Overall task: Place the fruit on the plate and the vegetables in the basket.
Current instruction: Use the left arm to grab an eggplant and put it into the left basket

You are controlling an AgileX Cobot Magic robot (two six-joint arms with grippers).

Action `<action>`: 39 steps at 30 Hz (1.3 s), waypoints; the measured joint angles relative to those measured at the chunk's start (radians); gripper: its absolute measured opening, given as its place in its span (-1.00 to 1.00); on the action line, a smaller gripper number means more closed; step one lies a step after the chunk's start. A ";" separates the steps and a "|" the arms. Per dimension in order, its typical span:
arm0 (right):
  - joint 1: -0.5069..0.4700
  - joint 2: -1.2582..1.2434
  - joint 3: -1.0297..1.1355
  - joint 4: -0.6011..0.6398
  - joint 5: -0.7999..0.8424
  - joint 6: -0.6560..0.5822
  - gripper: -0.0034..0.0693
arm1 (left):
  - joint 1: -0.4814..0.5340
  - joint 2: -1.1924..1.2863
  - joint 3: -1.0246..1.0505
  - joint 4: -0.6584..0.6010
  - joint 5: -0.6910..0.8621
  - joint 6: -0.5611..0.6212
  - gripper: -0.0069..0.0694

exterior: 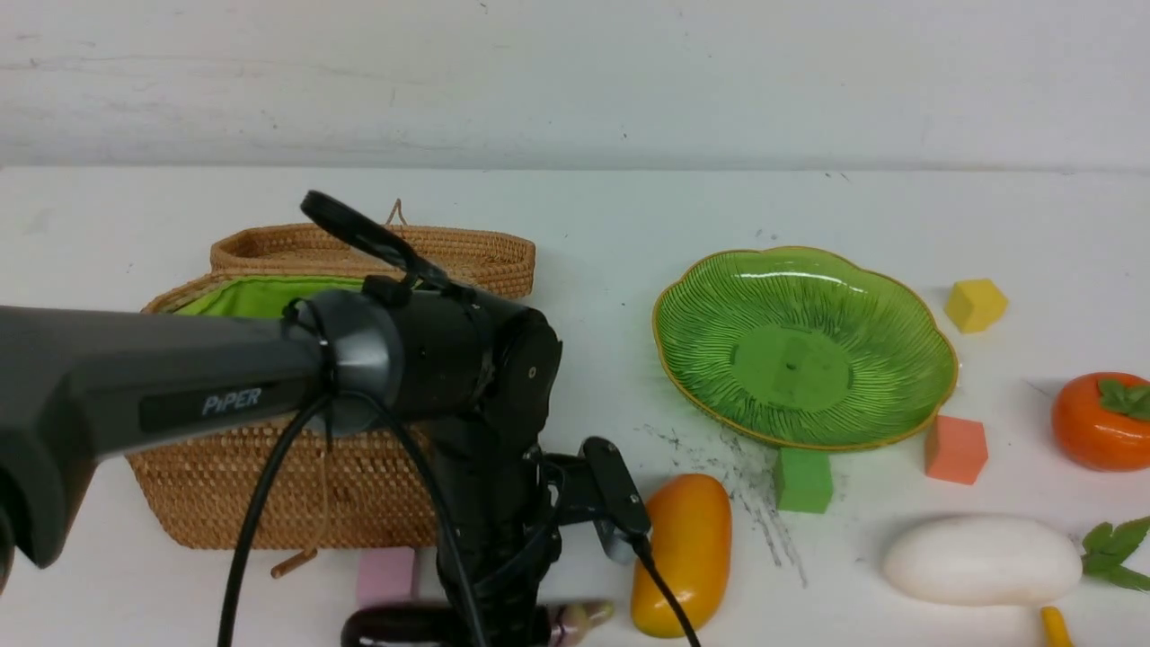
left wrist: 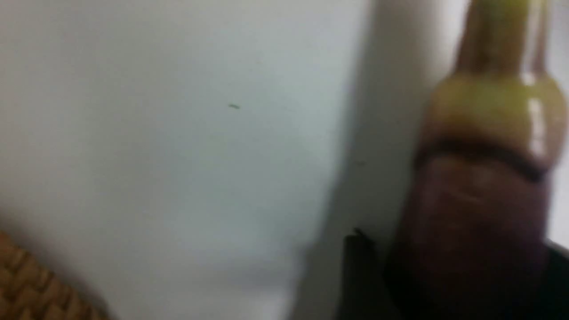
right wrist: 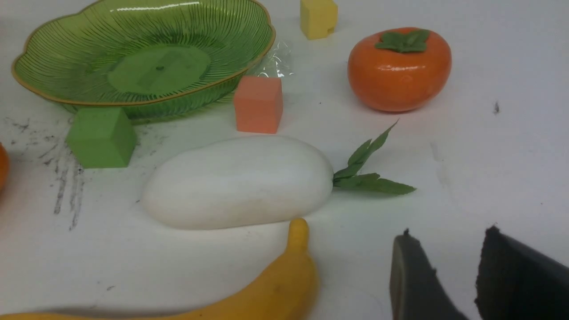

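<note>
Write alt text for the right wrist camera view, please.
A white radish with green leaves lies at centre, a banana ending beside it. Beyond: an empty green plate, an orange persimmon, foam cubes. The right gripper is open, holding nothing.

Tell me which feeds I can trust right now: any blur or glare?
Left wrist view: badly blurred, only the eggplant looms close, a glare streak on its cap. Front view: sharp, though the left arm hides part of the basket. Right wrist view: crisp, with bright highlights on the plate and persimmon.
</note>
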 joint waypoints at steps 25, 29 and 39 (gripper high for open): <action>0.000 0.000 0.000 0.000 0.000 0.000 -0.24 | 0.000 -0.567 0.000 0.289 0.161 -0.087 0.09; 0.000 0.000 0.000 0.000 0.000 0.000 -0.24 | 0.010 -0.610 0.000 0.536 0.027 -0.089 0.09; 0.000 0.000 0.000 0.000 0.000 0.000 -0.24 | 0.190 -0.423 0.000 0.584 -0.292 -0.093 0.09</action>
